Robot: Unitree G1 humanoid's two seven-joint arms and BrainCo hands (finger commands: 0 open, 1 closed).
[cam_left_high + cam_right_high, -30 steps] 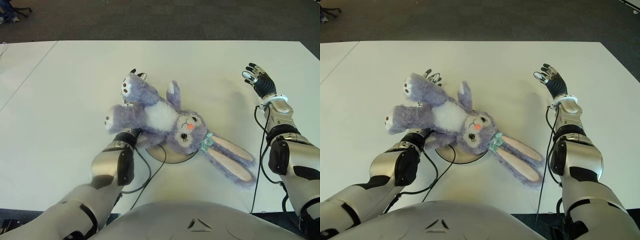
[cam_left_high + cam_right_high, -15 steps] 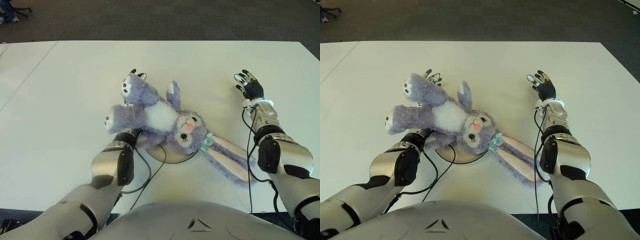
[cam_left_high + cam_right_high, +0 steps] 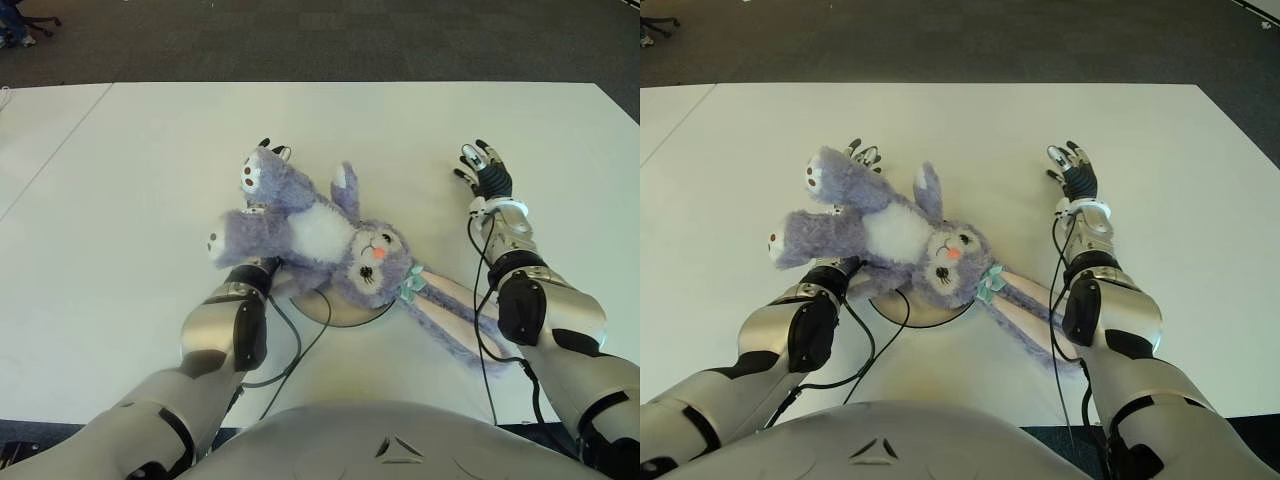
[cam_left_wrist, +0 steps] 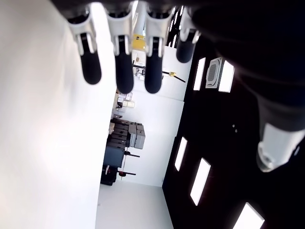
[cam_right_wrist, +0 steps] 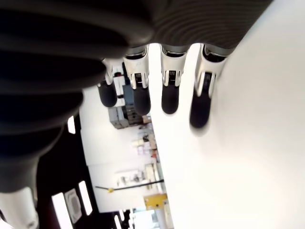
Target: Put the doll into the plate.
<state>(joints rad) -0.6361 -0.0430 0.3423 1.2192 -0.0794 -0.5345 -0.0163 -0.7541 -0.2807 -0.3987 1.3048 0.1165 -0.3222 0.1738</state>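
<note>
Fluffy purple plush rabbit doll [image 3: 320, 237] sprawled over round pale plate [image 3: 345, 309] on white worktop [image 3: 150, 170], covering left hand [image 3: 270, 150] whose fingers [image 4: 123, 71] extend empty, right hand [image 3: 485, 172] beside doll, fingers [image 5: 169, 90] straight, empty.

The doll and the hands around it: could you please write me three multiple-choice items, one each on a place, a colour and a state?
1. Where does the doll's head lie?
A. over the plate
B. at the table's far edge
C. on the floor

2. What colour is the bow at the doll's neck?
A. red
B. mint green
C. black

3. How are the right hand's fingers?
A. curled round the doll
B. straight, holding nothing
C. gripping the plate

Answers:
1. A, as the plate's rim shows just under the head.
2. B, as the bow is pale green beside the pink-lined ears.
3. B, as the right wrist view shows straight fingers above bare table; the left hand shows beyond the doll's feet, also holding nothing.
</note>
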